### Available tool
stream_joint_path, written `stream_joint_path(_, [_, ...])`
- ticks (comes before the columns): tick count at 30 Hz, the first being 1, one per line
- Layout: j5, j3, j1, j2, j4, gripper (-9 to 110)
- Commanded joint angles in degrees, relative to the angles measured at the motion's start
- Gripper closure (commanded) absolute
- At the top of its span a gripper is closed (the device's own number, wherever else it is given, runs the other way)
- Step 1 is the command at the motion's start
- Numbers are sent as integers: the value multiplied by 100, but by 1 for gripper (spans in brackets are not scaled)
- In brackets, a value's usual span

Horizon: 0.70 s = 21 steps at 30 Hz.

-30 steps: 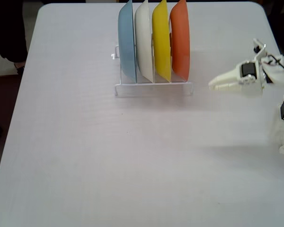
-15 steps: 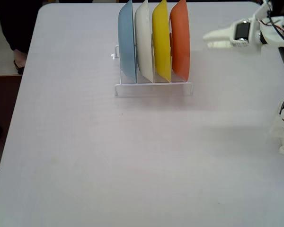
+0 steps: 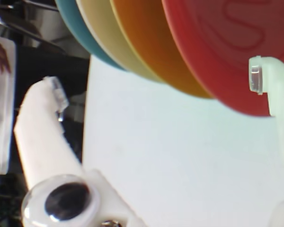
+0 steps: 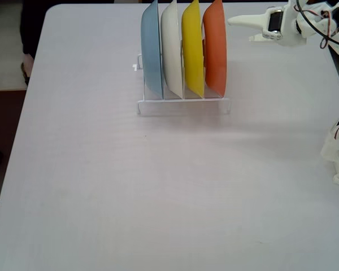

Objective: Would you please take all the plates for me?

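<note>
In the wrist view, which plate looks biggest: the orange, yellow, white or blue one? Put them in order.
1. orange plate
2. yellow plate
3. white plate
4. blue plate

Orange is simply nearest the camera; all four are cropped, so true sizes stay unsure.

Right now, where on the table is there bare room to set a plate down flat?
In the fixed view, the table is bare in front of the white wire rack, and also left of it. The only crowding is at the far right, around the gripper.

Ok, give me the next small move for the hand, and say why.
Probably ease the open hand left toward the orange plate so its fingers straddle the rim. That plate stands nearest, upright in the white rack, and the hand is still apart from it.
</note>
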<state>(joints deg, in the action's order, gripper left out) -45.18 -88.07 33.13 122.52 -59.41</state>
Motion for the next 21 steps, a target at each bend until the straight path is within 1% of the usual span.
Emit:
stream_joint_path(1, [-105, 598, 70, -220, 53, 50])
stream_joint_path(5, [-149, 870, 88, -633, 167, 55])
stream_joint_path(11, [-185, 1143, 176, -1204, 413, 58])
stream_joint_path(14, [-211, 1380, 211, -1477, 439, 62])
stream_joint_path(21, [-44, 1529, 220, -1942, 703, 69])
